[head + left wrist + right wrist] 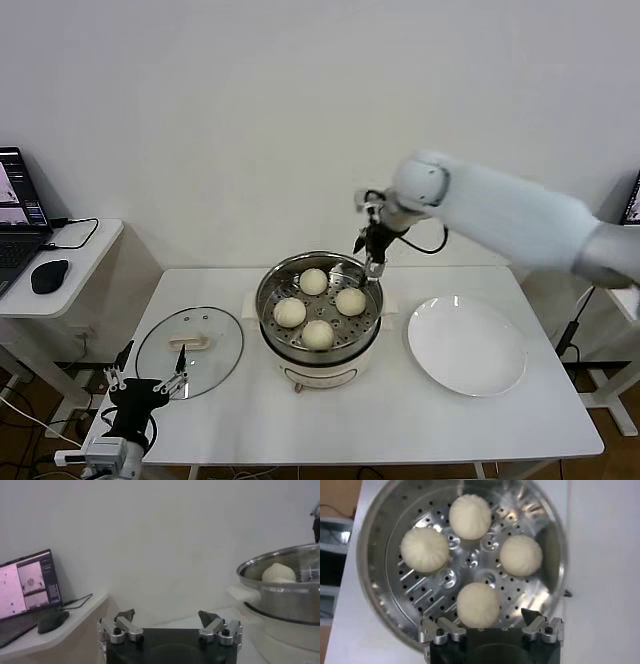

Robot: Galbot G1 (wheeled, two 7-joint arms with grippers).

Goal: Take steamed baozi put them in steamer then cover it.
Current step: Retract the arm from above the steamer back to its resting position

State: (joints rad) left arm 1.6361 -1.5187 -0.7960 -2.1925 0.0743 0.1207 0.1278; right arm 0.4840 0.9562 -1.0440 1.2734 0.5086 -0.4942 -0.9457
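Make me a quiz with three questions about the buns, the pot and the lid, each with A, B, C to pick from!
1. Where is the glass lid?
A. Flat on the table, on the robot's left of the steamer
B. On top of the steamer
C. On the white plate

2. How many baozi are in the steamer?
A. Two
B. Four
C. Six

3. What is the right end effector doing?
A. Squeezing a bun
B. Gripping the lid handle
C. Open and empty above the steamer's far rim

Answers:
1. A, the lid lies on the table beside the uncovered pot.
2. B, the right wrist view shows four buns on the holed tray.
3. C, its fingers are spread with nothing between them.
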